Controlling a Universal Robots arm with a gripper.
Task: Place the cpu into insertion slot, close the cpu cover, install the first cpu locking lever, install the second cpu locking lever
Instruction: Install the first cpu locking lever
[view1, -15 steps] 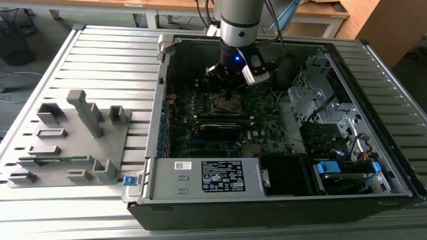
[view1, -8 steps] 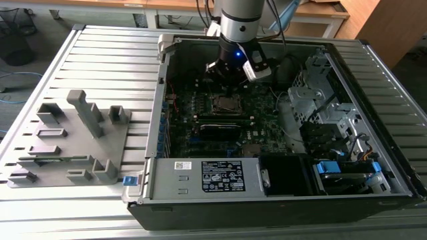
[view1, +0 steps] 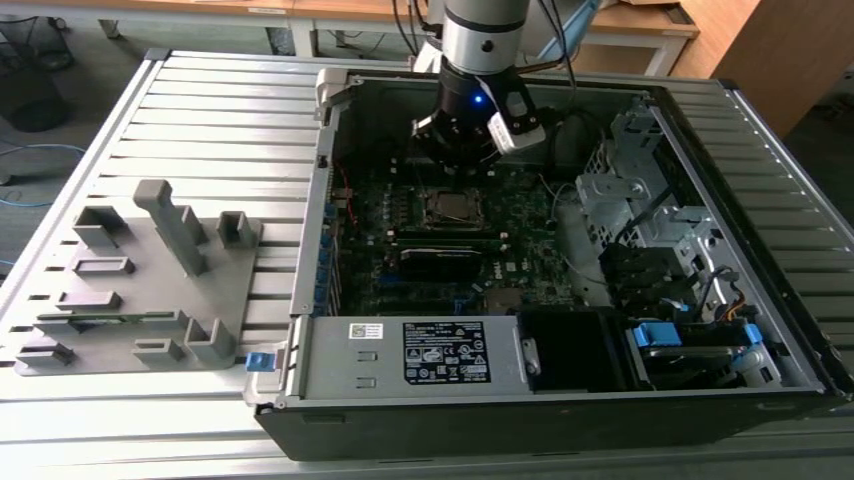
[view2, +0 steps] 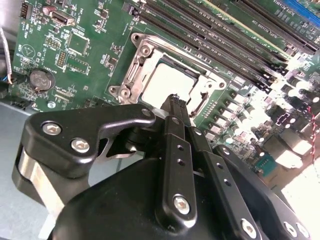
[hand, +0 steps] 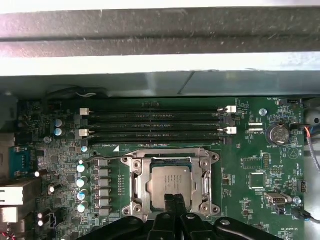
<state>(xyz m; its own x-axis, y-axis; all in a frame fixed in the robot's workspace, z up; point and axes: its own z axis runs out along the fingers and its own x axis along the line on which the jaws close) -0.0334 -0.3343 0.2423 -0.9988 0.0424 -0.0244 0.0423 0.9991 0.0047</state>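
Note:
The cpu (hand: 170, 184) (view2: 167, 81) (view1: 455, 207) lies flat in the insertion slot (hand: 170, 162) on the green motherboard, its dull silver top showing. The silvery cpu cover (hand: 206, 180) (view2: 150, 47) lies down around it, framing the chip through its square window. My gripper (hand: 175, 201) (view2: 175, 101) (view1: 461, 165) hangs just above the far edge of the socket, its black fingers pressed together with nothing between them. Their tips overlap one edge of the chip in both wrist views. I cannot make out how the locking levers stand.
Memory slots (hand: 155, 125) run beside the socket, and a row of capacitors (hand: 82, 180) and a coin battery (hand: 275, 134) stand near it. The case wall (hand: 160, 65) rises behind. A labelled power supply box (view1: 427, 355) and a grey fixture (view1: 147, 280) sit towards the exterior view's left and front.

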